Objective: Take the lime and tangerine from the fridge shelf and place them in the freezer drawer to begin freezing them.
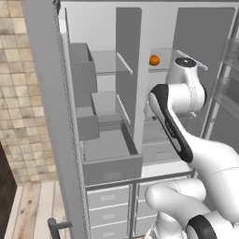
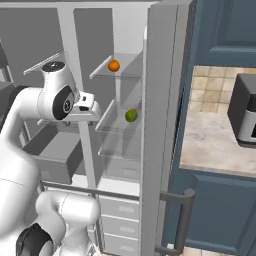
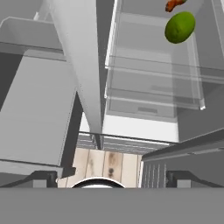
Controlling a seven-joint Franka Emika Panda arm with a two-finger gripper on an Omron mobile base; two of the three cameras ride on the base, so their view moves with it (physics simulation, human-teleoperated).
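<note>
While the gripper (image 3: 112, 178) is held empty above the fridge interior, its two dark fingertips (image 3: 43, 178) are seen set wide apart at the bottom of the hand view. Nearest below the arm, the freezer drawer (image 1: 112, 169) is pulled out and open-topped on the left side, and the lime (image 2: 131, 115) is seen farther in, resting on a glass shelf (image 2: 107, 131) with a small orange-red lumpy item (image 3: 175, 4) just beside it. Farthest and highest, the tangerine (image 1: 154, 60) is placed on the upper shelf (image 2: 125, 72).

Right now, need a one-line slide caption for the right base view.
Panda arm reaches into the open fridge; tangerine on the upper glass shelf, lime one shelf below, freezer drawer pulled open.
</note>
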